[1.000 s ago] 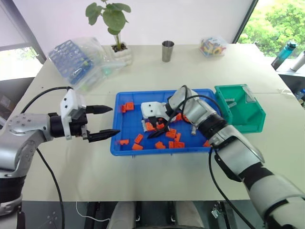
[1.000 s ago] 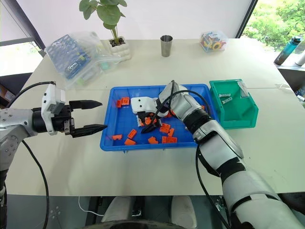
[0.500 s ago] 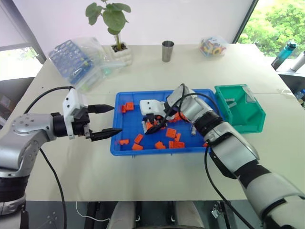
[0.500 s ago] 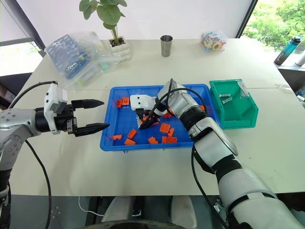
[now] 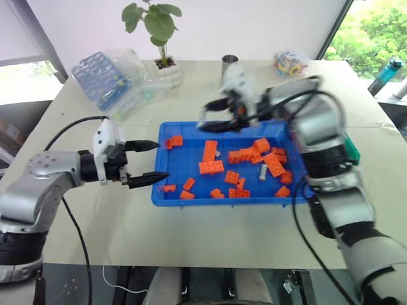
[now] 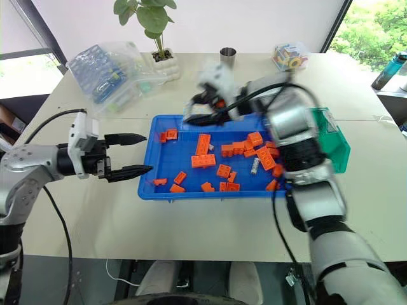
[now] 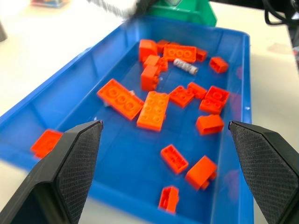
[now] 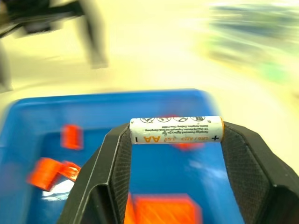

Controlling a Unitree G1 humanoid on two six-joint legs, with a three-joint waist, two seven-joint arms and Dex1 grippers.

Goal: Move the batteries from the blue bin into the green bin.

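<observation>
Nearest to us, our left gripper (image 5: pixel 151 161) hovers just outside the left rim of the large shallow bright-blue plastic bin (image 5: pixel 166 197), its two black fingers spread apart with nothing between them. Through the left wrist camera we look across the bin's floor at scattered orange toy bricks (image 7: pixel 152 109), and among them lies one small silvery-grey cylindrical battery (image 7: pixel 186 66) towards the far end; another battery (image 5: pixel 261 175) lies between bricks in the head view.

Our right gripper (image 8: pixel 176 130) is raised above the bin's far rim, blurred in the head views, so there we cannot make out its fingertips. The right wrist camera settles it: the two fingers are clamped on the ends of a white AA battery (image 8: pixel 176 129) held crosswise over the blue bin.

The small green plastic bin (image 6: pixel 336 143) sits just beyond the blue bin's right end, mostly hidden behind our right arm; we cannot see inside it.
</observation>
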